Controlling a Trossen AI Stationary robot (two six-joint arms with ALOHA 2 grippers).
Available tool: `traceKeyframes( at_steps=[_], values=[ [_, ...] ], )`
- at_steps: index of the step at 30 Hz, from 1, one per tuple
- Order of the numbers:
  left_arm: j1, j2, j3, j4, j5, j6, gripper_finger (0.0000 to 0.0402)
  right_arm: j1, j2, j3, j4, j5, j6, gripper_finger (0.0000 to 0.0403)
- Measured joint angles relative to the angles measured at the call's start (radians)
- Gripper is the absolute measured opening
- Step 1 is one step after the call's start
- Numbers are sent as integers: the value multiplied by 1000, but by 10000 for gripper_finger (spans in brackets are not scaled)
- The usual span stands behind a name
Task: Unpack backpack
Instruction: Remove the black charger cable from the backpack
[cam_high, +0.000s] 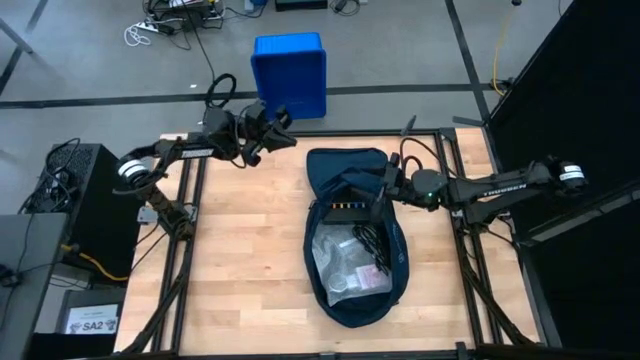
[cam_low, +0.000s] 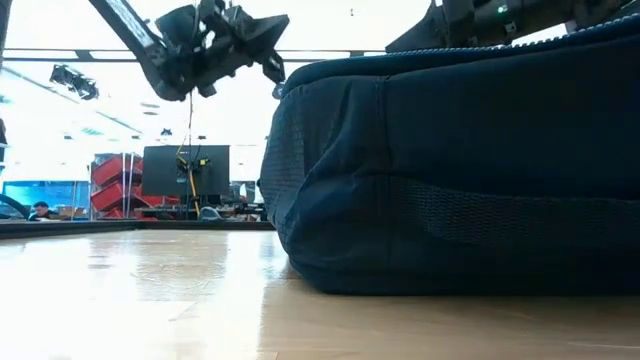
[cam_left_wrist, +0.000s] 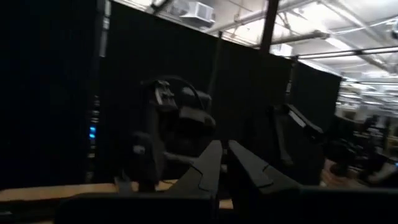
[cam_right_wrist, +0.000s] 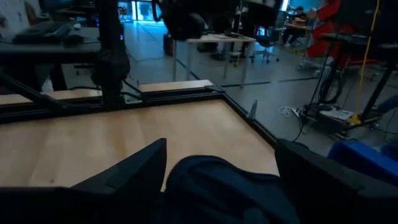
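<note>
The dark navy backpack (cam_high: 340, 170) lies on its back in the middle of the wooden table, its main opening unzipped. A clear plastic bag (cam_high: 350, 265) and dark small items show inside. My right gripper (cam_high: 378, 200) hangs open over the far half of the opening. In the right wrist view its two fingers (cam_right_wrist: 222, 144) stand on either side of a hump of the backpack's fabric (cam_right_wrist: 217, 186). My left gripper (cam_high: 288, 138) is shut and empty, raised above the table's far left part, its fingers (cam_left_wrist: 225, 163) closed together. From table height the backpack (cam_low: 460, 170) fills the right side. My right gripper comes level from the table's right side, with a fold of the backpack's upper fabric (cam_right_wrist: 186, 174) between its spread fingers. I cannot tell whether either finger touches the fabric.
A bright blue plastic bin (cam_high: 290, 70) stands on the floor just beyond the table's far edge, close to my left gripper. Bare wood (cam_high: 240, 260) lies to the left of the backpack. A black frame rail (cam_high: 330, 133) runs along the table's far edge.
</note>
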Motion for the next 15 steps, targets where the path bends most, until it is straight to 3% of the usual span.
traceKeyframes(
  at_steps=[2, 5, 10, 12, 15],
  values=[
    [-1, -71, 0, -179, -47, 105, 0, -2, 0, 0, 1, -1, -10, 264],
    [4, -189, 16, -575, -148, 352, 0, -1, 0, 0, 0, -4, -26, 256],
    [-39, -330, 92, -1288, -461, 771, 0, -2, 0, 0, -1, -4, -51, 244],
    [-75, -372, 94, -1463, -577, 842, 0, -2, 0, 0, -5, -5, -52, 239],
    [-149, -443, 81, -1594, -711, 887, 0, -2, 0, 0, -24, -5, -54, 232]
  ],
)
